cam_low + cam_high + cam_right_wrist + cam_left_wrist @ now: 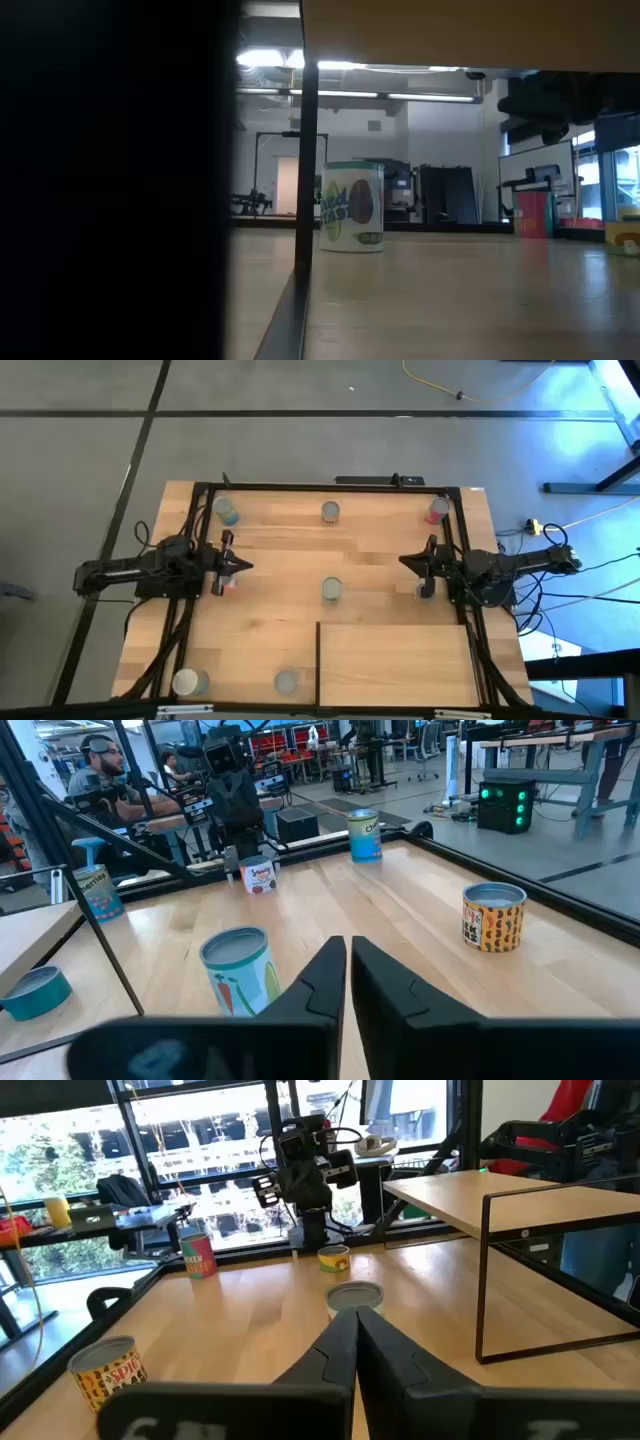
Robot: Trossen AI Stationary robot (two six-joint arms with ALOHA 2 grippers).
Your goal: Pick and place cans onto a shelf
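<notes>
Several cans stand upright on the plank table: one at the centre [332,589], three along the far edge [227,512] [330,512] [437,510], and two at the near edge [188,682] [287,681]. The pale wooden shelf [395,660] stands on thin dark legs at the near right. My left gripper [243,565] is shut and empty at the table's left, pointing toward the centre can [355,1295]. My right gripper [405,560] is shut and empty at the right, facing the same can [238,970]. A small can stands beside each arm [228,582] [425,590].
A dark frame runs around the table's rim [330,487]. The shelf's dark leg [305,150] and its top [470,30] stand close in the low view, with the centre can [352,206] behind. A flat teal tin [35,992] stands just left of the shelf. People sit beyond the table [100,760].
</notes>
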